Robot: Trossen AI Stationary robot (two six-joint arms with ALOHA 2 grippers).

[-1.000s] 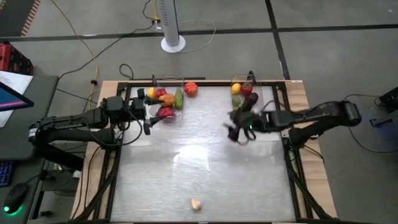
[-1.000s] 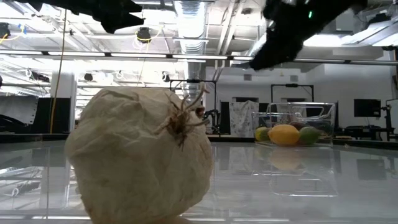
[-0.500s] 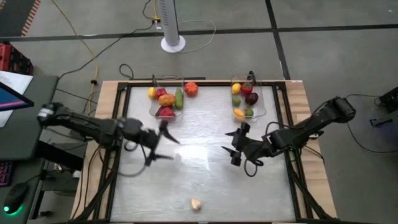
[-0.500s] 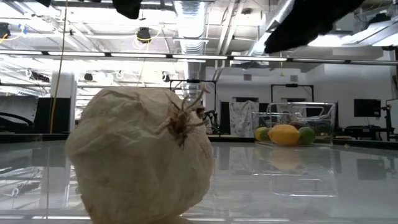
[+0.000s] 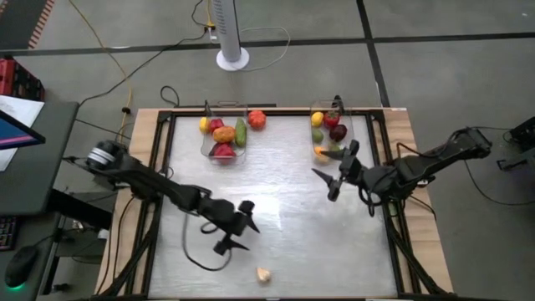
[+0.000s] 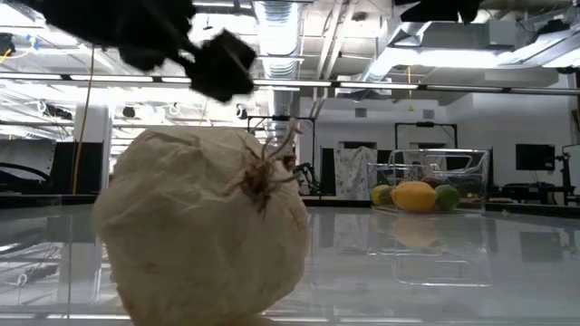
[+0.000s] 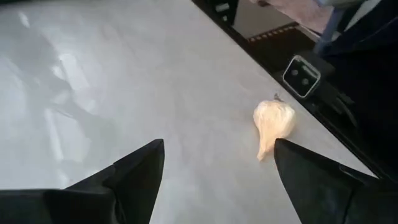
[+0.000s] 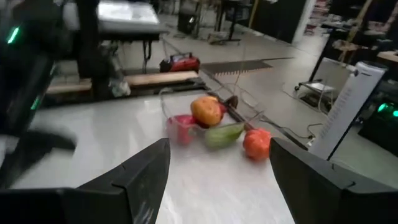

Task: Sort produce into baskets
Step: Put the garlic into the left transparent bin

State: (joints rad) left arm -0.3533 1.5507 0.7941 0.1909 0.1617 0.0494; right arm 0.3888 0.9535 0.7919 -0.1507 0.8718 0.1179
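Observation:
A pale whitish garlic (image 5: 263,274) lies alone on the table near its front edge; it fills the low view (image 6: 204,226). My left gripper (image 5: 241,235) is open and empty, hanging over the table just far-left of the garlic (image 7: 272,121). My right gripper (image 5: 327,185) is open and empty, near the clear right bin (image 5: 332,134), which holds several pieces. The clear left bin (image 5: 224,138) holds several pieces too. A red tomato (image 5: 257,119) rests on the table beside the left bin.
A yellow piece (image 5: 203,125) sits at the left bin's left side. Black frame rails (image 5: 163,167) run along the table's edges. The bare tabletop (image 5: 276,192) spreads between the two arms. A fan stand (image 5: 232,57) stands beyond the far edge.
My left gripper has swung from beside the left bin toward the table's near edge and to the right, ending close to the garlic. My right gripper has gone a little toward the near edge, come back toward the right bin, and turned. The produce has not moved.

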